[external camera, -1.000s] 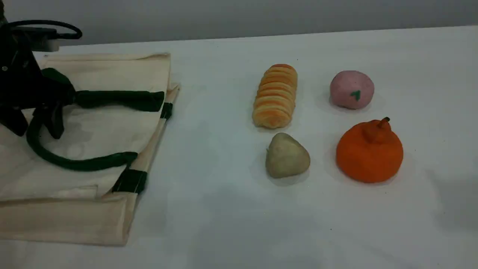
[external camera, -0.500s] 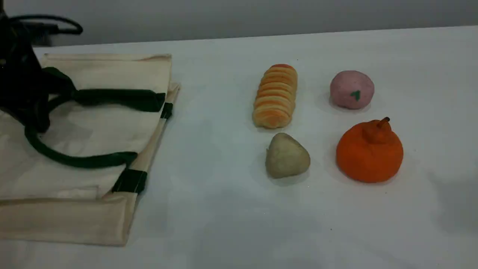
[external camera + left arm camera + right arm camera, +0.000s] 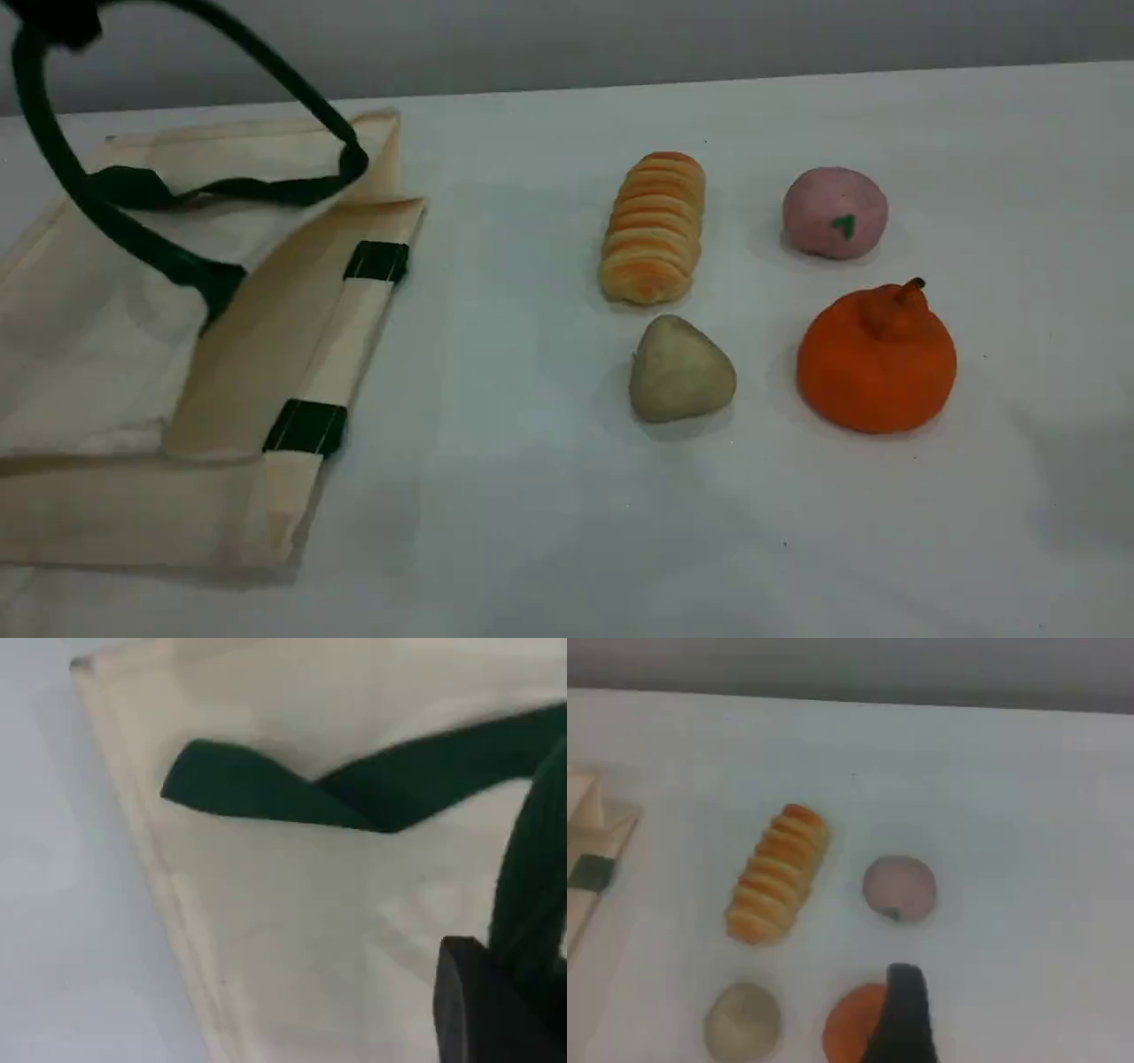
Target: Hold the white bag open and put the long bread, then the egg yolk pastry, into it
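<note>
The white bag [image 3: 133, 354] lies at the table's left. One dark green handle [image 3: 53, 168] is pulled up from it, and my left gripper [image 3: 53, 16] at the top left corner is shut on that strap. This raises the bag's upper layer, so its mouth gapes toward the right. In the left wrist view a black fingertip [image 3: 483, 1005] presses against the strap [image 3: 532, 877]. The long bread [image 3: 654, 229] lies mid-table, with the egg yolk pastry [image 3: 680, 369] just in front of it. The right gripper's fingertip [image 3: 904, 1014] hangs high above the food, open and empty.
A pink ball with a green mark [image 3: 834, 213] sits right of the bread. An orange stemmed fruit [image 3: 877, 359] sits right of the pastry. A green strap [image 3: 221, 189] lies slack over the bag's upper layer. Bare white tabletop [image 3: 496, 354] separates the bag from the food.
My left gripper shut on the green handle and rose up and out of the scene's top left. The strap came with it, and the bag's upper layer lifted open. The food has not moved.
</note>
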{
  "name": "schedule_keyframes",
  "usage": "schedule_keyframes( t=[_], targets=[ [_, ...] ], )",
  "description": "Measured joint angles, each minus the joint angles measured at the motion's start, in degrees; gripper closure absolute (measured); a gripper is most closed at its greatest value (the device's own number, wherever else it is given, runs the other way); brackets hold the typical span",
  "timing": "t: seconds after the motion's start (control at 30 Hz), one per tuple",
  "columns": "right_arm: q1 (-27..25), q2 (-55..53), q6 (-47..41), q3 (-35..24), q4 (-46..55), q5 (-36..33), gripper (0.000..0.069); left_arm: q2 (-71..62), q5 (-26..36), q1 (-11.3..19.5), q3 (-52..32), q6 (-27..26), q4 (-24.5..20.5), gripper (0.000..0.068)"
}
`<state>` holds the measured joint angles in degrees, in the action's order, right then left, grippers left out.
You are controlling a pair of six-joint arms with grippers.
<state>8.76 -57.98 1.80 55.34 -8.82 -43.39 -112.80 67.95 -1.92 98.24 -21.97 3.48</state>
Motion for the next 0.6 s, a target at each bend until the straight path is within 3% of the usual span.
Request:
schedule_keyframes(
  t=[0.2, 0.3, 0.6],
  targets=[
    [0.0, -3.1, 0.0, 0.0, 0.0, 0.9, 0.0139, 0.9, 2.1, -0.1, 5.9, -9.5, 8.0, 0.0601],
    [0.0, -6.4, 0.0, 0.0, 0.0, 2.4, 0.0139, 2.9, 2.1, -1.6, 5.9, -14.9, 12.0, 0.0601],
    [0.0, -19.0, 0.0, 0.0, -0.6, 8.4, 0.0139, 9.2, 2.2, -8.2, 5.9, -20.8, 11.2, 0.0601]
  ],
)
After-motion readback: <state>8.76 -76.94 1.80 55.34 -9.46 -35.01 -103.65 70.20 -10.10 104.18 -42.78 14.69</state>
